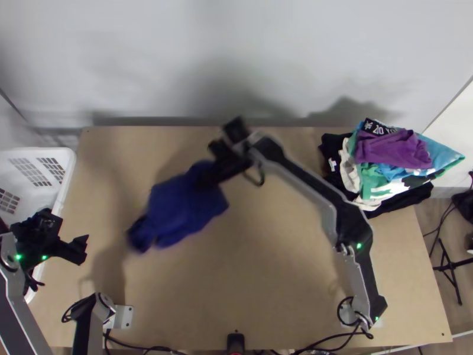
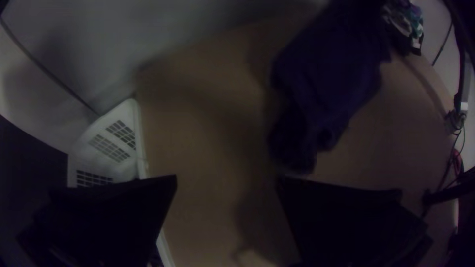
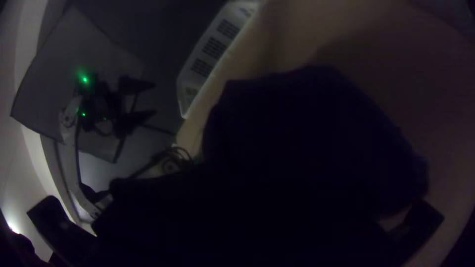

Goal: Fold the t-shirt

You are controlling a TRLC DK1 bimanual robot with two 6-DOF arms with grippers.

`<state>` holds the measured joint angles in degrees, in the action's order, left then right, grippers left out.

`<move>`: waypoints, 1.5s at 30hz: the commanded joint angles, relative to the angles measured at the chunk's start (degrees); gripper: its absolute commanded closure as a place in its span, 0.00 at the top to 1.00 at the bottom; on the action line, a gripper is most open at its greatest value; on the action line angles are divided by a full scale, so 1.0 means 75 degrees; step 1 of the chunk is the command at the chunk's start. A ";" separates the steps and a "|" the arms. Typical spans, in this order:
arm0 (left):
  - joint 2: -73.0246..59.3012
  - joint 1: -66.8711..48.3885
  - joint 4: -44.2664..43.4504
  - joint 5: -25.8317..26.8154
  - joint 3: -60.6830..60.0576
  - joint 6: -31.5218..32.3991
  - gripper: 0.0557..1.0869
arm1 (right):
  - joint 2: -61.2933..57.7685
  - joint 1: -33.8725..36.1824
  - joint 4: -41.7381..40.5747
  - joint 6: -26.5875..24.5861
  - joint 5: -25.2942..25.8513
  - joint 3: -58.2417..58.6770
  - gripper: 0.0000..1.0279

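Wooden tabletop (image 1: pixel 266 284) lies beneath the blue t-shirt (image 1: pixel 180 207) the right gripper (image 1: pixel 207 175) holds, left gripper (image 1: pixel 81 249) wide.

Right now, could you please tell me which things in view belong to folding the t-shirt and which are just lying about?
In the job:
blue t-shirt, hanging bunched
right pincer, gripping it
left pincer, open, holding nothing

Lying about:
pile of clothes, table's right side
white basket, by the left edge
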<state>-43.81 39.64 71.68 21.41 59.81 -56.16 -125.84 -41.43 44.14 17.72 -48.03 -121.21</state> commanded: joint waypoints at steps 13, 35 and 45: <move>-0.1026 -0.0351 -0.0112 0.0028 0.0662 -0.0129 0.94 | 0.0302 0.2547 0.3654 -0.1741 -0.0030 -0.1441 0.03; -0.1834 -0.0574 -0.0464 0.0239 0.1049 -0.0305 0.94 | 0.1322 0.4446 0.4626 -0.2303 0.0627 -0.1886 0.03; -0.2045 -0.0574 -0.0499 0.0333 0.1049 -0.0399 0.94 | 0.1662 0.5008 0.4826 -0.2421 0.0638 -0.2050 0.03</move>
<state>-58.08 35.31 68.03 23.40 67.64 -58.70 -115.42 -6.37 79.68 0.19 -43.46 -135.87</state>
